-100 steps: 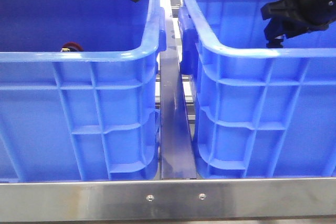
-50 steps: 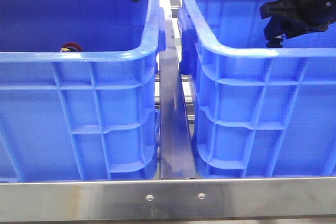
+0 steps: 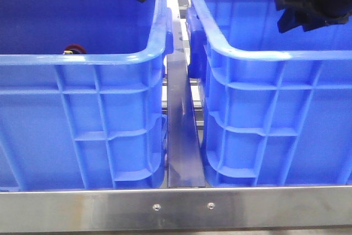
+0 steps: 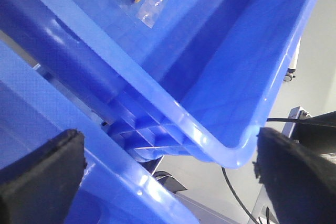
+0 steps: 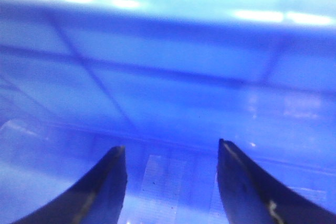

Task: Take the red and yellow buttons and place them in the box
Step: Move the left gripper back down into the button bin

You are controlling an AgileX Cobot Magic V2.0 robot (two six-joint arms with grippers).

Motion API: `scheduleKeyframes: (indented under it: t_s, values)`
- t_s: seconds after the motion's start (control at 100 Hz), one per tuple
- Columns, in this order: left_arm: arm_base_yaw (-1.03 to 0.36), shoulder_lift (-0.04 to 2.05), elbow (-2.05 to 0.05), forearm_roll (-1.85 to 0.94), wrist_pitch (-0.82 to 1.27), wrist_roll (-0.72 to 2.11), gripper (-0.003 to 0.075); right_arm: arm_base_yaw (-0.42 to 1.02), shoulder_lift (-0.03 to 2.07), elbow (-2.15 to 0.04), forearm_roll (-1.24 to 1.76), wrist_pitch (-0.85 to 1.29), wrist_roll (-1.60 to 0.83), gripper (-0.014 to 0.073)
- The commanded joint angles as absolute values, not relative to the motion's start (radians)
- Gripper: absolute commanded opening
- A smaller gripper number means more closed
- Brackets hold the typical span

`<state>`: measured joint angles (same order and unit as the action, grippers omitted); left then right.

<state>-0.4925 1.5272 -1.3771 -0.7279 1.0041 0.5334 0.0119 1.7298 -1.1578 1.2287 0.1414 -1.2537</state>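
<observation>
Peeking over crate rim [image 3: 82,59] — red button [image 3: 75,49], mostly hidden.

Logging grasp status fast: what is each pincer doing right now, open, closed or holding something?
Left pincer: open, holding nothing.
Right pincer: open, holding nothing, inside the blue crate.

I see two crates side by side: red button [image 3: 75,49] in left crate [image 3: 82,59]; right crate [image 3: 275,56] beside it, metal rail [image 3: 181,130] between
</observation>
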Motion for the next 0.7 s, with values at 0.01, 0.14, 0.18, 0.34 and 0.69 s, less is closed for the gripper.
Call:
scheduleKeyframes:
  t_s: [0.01, 0.14, 0.18, 0.34, 0.69]
  values:
    - [-0.5, 1.494, -1.404, -0.781, 0.98, 0.537, 0.0619, 0.013, 1.667, -1.184, 1.237, 0.14, -1.261, 0.0421]
    - [-0.5, 1.494, -1.404, -0.781, 0.98, 0.537, 0.0619, 0.011, 1.64, -1.184, 1.237, 0.189, -1.261, 0.0421]
    - [-0.498, 1.494, -1.404, -0.776, 0.98, 0.537, 0.0619, 0.011, 1.627, -1.184, 1.237, 0.207, -1.261, 0.0421]
    - [-0.477, 1.494, -1.425, -0.636, 0.976, 0.426, 0.0619, 0.011, 1.565, -1.181, 1.237, 0.245, -1.261, 0.0421]
    - [-0.475, 1.492, -1.482, -0.173, 0.996, -0.062, 0.0618, 0.011, 1.468, -1.17, 1.237, 0.256, -1.261, 0.0421]
